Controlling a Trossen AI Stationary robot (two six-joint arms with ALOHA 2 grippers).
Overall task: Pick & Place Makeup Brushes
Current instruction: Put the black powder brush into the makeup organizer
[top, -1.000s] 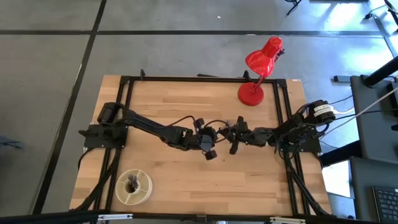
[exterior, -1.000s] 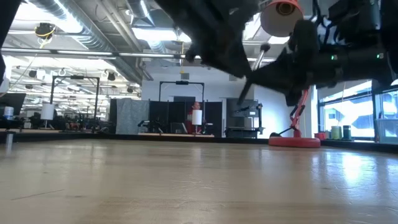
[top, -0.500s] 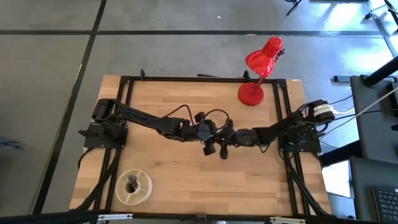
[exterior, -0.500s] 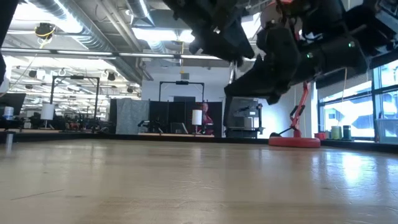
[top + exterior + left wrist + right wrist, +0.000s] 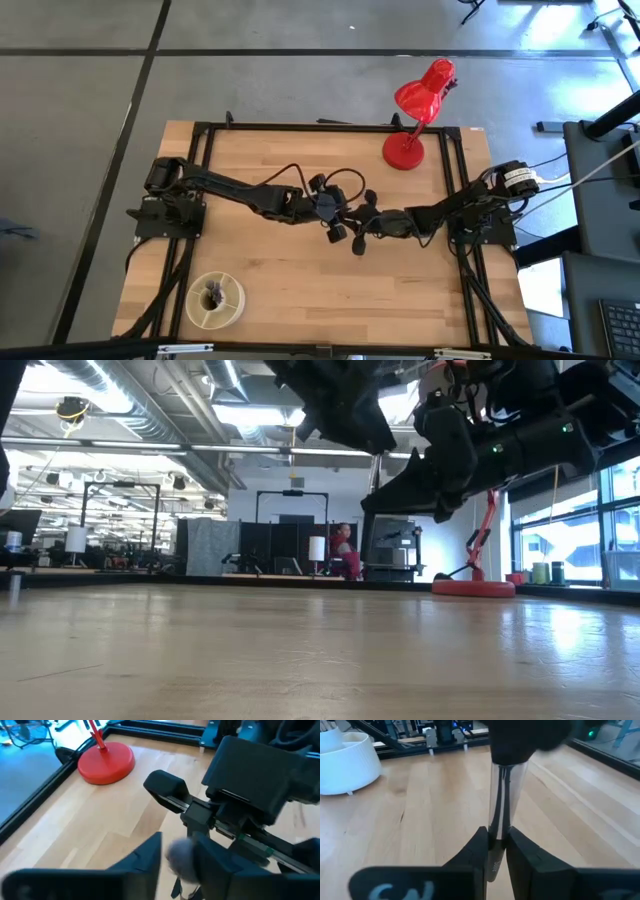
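Your right claw pinches a makeup brush, and your left claw seems to grip its fluffy tip, swapping it mid-air above the worktop. The white cup with more brushes waits near the corner.

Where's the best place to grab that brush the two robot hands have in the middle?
On its thin stem, coming from the side with fingers across it. The makeup brush has a narrow, stiff stem, and the right gripper pinches it there. The fluffy tip, by the left gripper, looks soft and would probably squash.
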